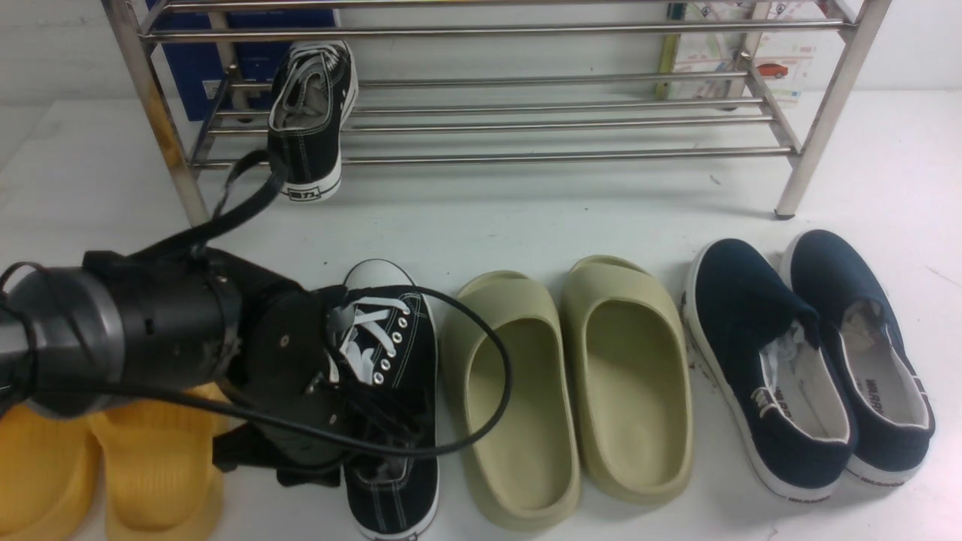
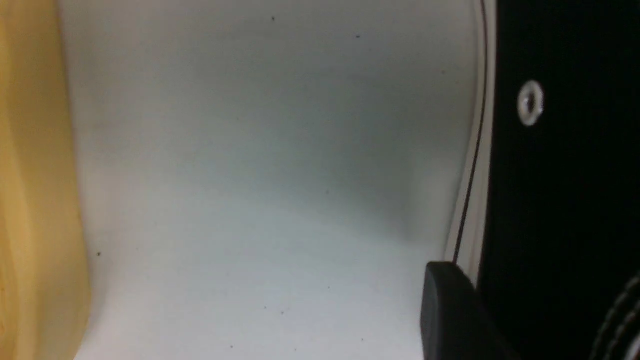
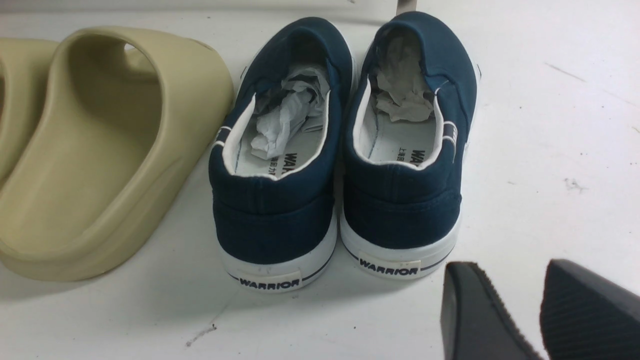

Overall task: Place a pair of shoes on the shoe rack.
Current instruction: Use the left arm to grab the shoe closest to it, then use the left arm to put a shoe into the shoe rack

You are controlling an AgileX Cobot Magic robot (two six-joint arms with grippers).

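One black canvas sneaker (image 1: 312, 113) with white laces stands on the lower bars of the steel shoe rack (image 1: 526, 154), at its left end, heel toward me. The other black sneaker (image 1: 394, 361) lies on the white table, toe toward the rack. My left gripper (image 1: 342, 406) is down at this sneaker's opening. In the left wrist view one black finger (image 2: 450, 310) presses against the sneaker's outer side (image 2: 560, 200); the other finger is hidden. My right gripper (image 3: 520, 280) is open and empty above the table, behind the heels of the navy shoes. It is out of the front view.
Two olive-green slides (image 1: 571, 376) lie right of the table sneaker, then two navy slip-ons (image 1: 812, 361), also seen in the right wrist view (image 3: 340, 150). Yellow slides (image 1: 113, 466) lie under my left arm. A black cable (image 1: 481, 406) loops over the sneaker. A blue box (image 1: 195, 68) stands behind the rack.
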